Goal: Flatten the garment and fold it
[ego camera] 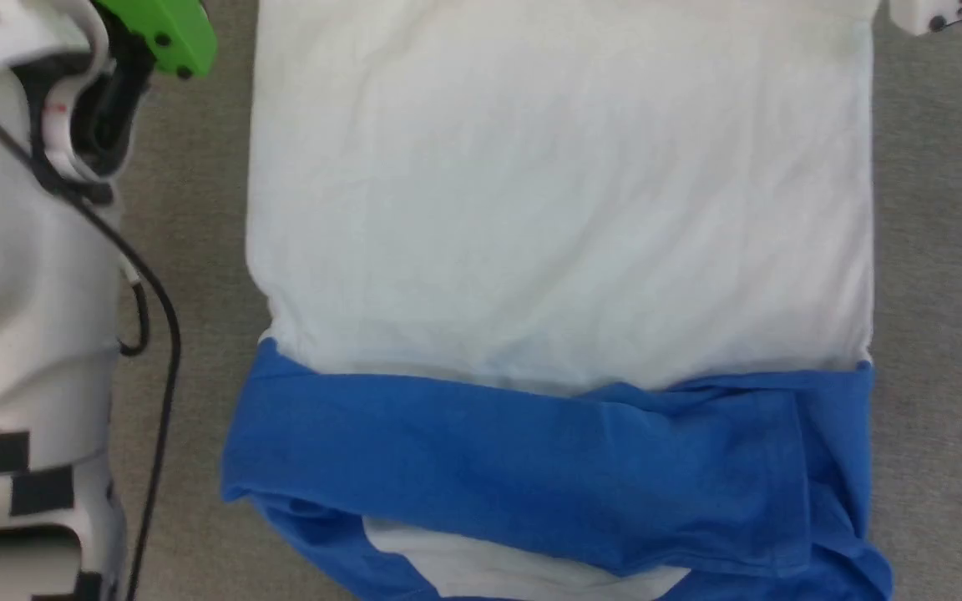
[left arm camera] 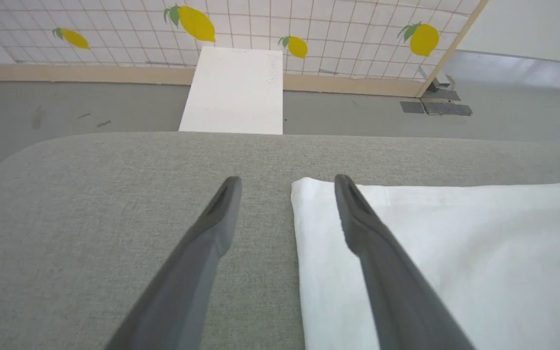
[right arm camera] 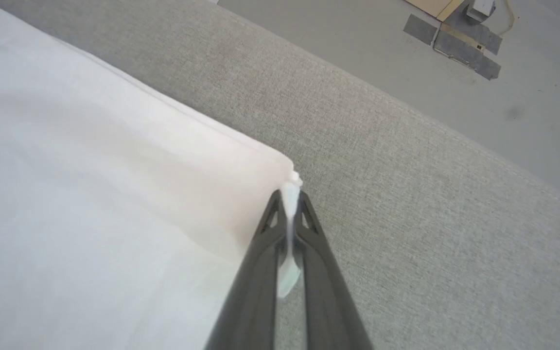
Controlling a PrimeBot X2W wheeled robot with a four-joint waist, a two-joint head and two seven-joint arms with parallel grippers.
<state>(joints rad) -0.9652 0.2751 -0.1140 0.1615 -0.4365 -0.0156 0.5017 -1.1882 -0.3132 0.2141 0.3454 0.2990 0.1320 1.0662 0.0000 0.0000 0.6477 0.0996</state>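
The garment [ego camera: 560, 209] lies flat on the grey cloth table, a white body with blue sleeves [ego camera: 531, 467] folded across its near end. In the left wrist view my left gripper [left arm camera: 287, 187] is open, straddling the far left corner of the garment [left arm camera: 430, 253]: one finger over bare table, the other over white cloth. My right gripper [right arm camera: 288, 197] is shut on the far right corner of the garment [right arm camera: 114, 218], with a pinch of white fabric showing between its fingertips.
The grey fabric table [left arm camera: 90, 218] ends just beyond the shirt's hem. Past its edge lie a grey floor, a white box [left arm camera: 236, 92] and a tiled wall with lemon prints. My pale left arm [ego camera: 22, 292] with a black cable runs along the left side.
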